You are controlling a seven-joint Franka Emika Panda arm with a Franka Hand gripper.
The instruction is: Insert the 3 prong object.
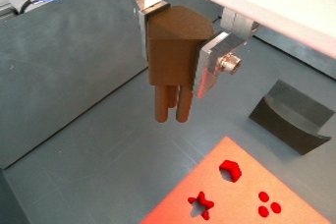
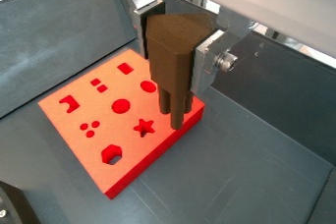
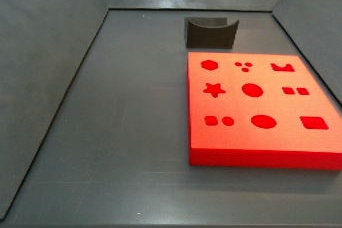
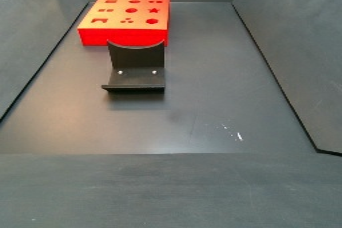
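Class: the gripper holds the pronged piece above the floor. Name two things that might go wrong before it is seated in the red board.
1. The gripper holds the 3 prong object high, off the three-dot cutout in the red board; a small offset may jam the prongs on the surface.
2. The fixture stands nearby; a low sideways move might clip it.

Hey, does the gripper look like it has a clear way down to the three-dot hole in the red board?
Probably yes. The gripper holds the 3 prong object in the air, prongs down, and nothing covers the three-dot cutout on the red board. The fixture stands beside the board, not over it.
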